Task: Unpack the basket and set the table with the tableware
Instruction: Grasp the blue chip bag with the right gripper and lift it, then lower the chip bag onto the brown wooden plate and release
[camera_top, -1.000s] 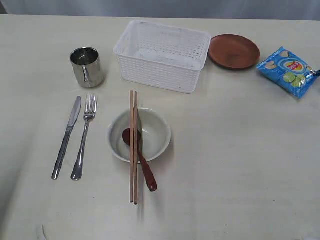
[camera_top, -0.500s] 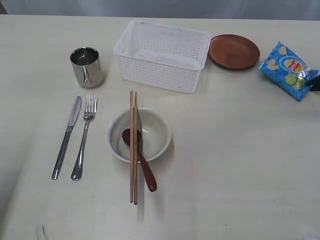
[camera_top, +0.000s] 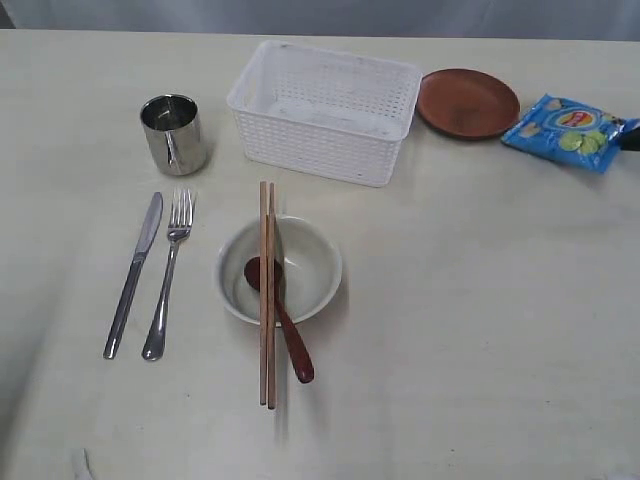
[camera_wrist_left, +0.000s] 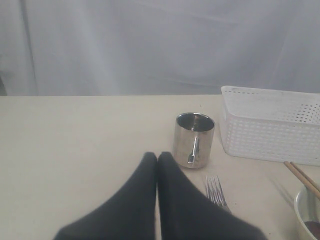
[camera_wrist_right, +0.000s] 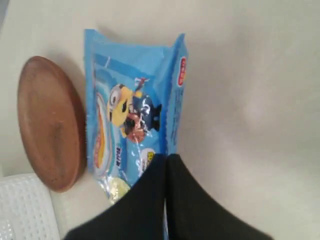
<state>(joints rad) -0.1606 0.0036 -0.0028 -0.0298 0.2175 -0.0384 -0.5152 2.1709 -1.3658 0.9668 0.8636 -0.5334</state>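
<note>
The right end effector (camera_wrist_right: 165, 159) was pinched fully shut on the chips bag (camera_wrist_right: 130, 112) edge, just beside the brown plate (camera_wrist_right: 50, 122). The left end effector (camera_wrist_left: 157, 156) was shut and empty. The basket (camera_top: 320, 150) stood on the tabletop (camera_top: 480, 300). The bag needed gentle carrying, clear of the plate.

The table (camera_top: 480, 330) bears basket (camera_top: 318, 148), cup (camera_top: 175, 134), knife (camera_top: 133, 275), fork (camera_top: 168, 275), bowl (camera_top: 318, 270), plate (camera_top: 468, 102).

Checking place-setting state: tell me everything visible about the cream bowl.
The bowl is round, cream and glossy like ceramic. It stands upright on the table, on the near side of the basket and right of the fork in the exterior view. The pair of chopsticks lies across its rim, overhanging both sides. The reddish-brown spoon has its head inside the bowl, its handle leaning out over the near rim. Nothing else shows inside.
</note>
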